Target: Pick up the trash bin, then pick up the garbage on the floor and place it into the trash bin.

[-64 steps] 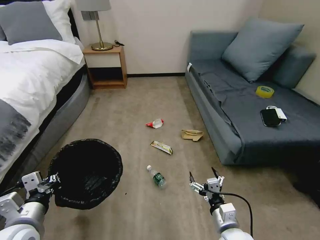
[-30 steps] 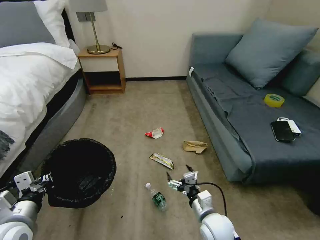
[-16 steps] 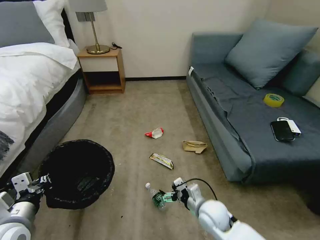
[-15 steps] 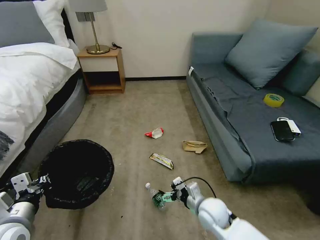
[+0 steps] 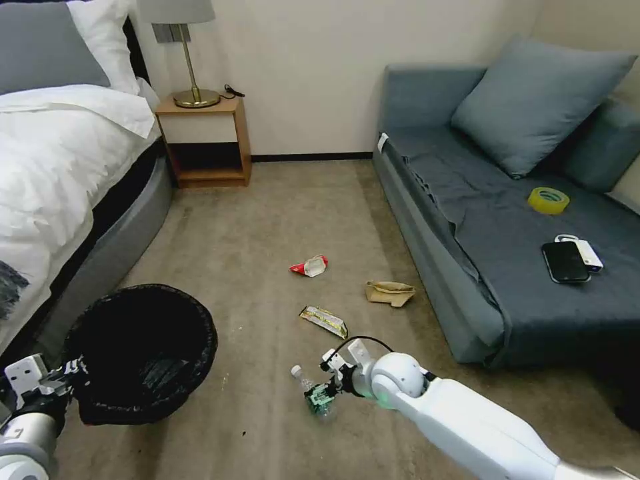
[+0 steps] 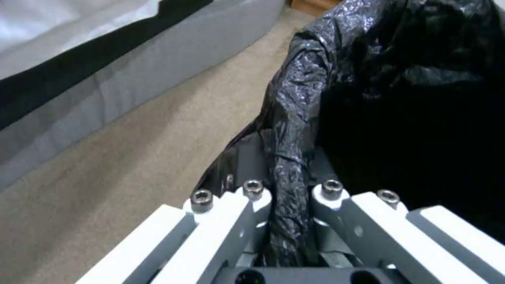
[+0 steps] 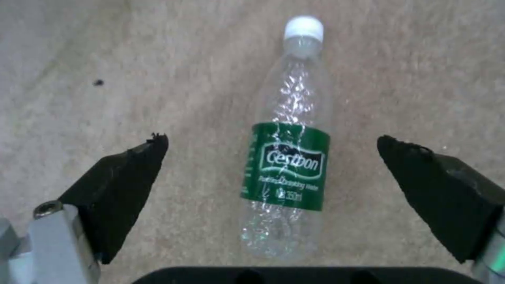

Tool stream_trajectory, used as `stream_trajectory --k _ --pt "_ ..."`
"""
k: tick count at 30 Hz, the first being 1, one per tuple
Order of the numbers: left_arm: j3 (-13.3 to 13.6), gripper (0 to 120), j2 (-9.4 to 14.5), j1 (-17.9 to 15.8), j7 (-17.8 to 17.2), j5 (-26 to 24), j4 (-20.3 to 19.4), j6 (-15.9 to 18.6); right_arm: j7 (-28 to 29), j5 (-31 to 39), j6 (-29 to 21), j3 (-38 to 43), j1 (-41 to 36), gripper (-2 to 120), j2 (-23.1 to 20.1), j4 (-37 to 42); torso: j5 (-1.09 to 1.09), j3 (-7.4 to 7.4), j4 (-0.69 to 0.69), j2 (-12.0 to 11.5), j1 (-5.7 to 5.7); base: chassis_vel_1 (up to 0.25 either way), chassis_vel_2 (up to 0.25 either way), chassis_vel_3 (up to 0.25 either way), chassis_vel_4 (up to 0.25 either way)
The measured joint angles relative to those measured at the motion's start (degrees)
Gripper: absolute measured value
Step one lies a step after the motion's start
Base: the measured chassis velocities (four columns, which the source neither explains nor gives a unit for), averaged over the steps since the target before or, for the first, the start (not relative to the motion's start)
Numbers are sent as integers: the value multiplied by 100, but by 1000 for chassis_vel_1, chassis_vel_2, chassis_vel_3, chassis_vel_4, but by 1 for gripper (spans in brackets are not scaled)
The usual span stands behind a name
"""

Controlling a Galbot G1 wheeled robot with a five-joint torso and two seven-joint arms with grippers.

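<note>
The right gripper (image 7: 274,173) hangs with its jaws spread wide, straddling the clear plastic bottle with green label and white cap (image 7: 287,165) lying on the carpet, its long axis crosswise to their closing line (a favourable lie). The left gripper (image 6: 287,221) is clamped on the rim of the round black bin with glossy liner (image 5: 143,357), nearby.

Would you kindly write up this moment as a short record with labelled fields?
scene: bedroom floor between bed and sofa
left hand: shut on the trash bin's rim and liner
trash bin: held at the robot's left
right hand: open, fingers either side of the bottle
bottle: lying on the carpet, not yet gripped
other garbage on floor: snack wrapper, brown paper, red-and-white packet
on sofa: tape roll, phone
</note>
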Motion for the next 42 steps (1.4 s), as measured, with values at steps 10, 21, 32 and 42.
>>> stream_trajectory --k 10,21,32,42 --pt "97 3 105 -180 1 2 173 69 -130 -137 64 -348 268 100 448 -704 -1 0 0 0 0 0 0 0 0" --pt "124 3 212 -286 8 -21 363 76 -170 -545 111 -441 267 100 787 -1300 0 0 0 0 0 0 0 0 0" --pt "115 3 223 -260 55 -26 405 29 -56 -743 149 -380 117 71 907 -1447 0 -1 0 0 0 0 0 0 0" --pt "127 3 190 -233 72 -16 397 -11 137 -793 209 -255 -53 36 920 -1398 1 -1 -1 0 0 0 0 0 0"
